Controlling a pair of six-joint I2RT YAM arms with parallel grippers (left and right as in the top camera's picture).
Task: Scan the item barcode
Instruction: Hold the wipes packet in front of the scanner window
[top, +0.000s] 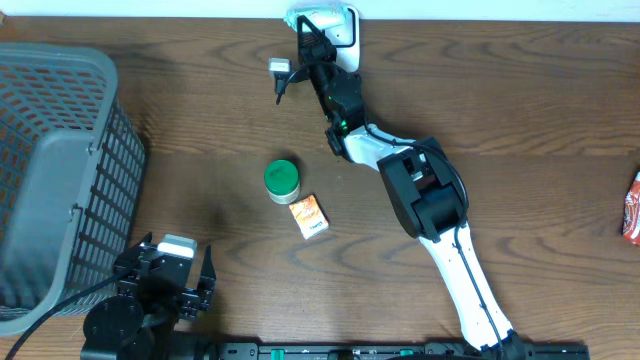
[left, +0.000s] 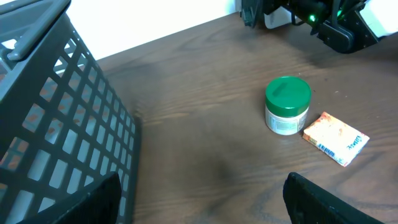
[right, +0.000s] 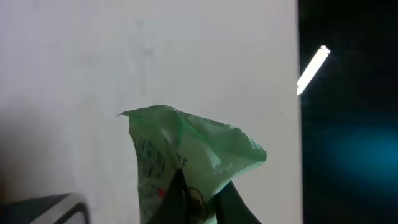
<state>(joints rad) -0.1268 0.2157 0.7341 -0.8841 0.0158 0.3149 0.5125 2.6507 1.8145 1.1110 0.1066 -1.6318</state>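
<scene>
My right gripper (top: 309, 37) reaches to the table's far edge and is shut on a pale green-white packet (top: 328, 20). In the right wrist view the packet (right: 186, 149) stands crumpled above the pinched fingertips (right: 177, 193), printed side to the left, against a white wall. No barcode can be made out on it. A small grey-white device (top: 279, 68) with a dark cable sits just left of that gripper. My left gripper (top: 177, 262) rests at the near left, open, with bare table between its fingers (left: 323, 199).
A grey mesh basket (top: 60, 170) fills the left side, close to my left gripper. A green-lidded jar (top: 282, 180) and a small orange packet (top: 309, 216) lie mid-table. A red packet (top: 632, 208) lies at the right edge.
</scene>
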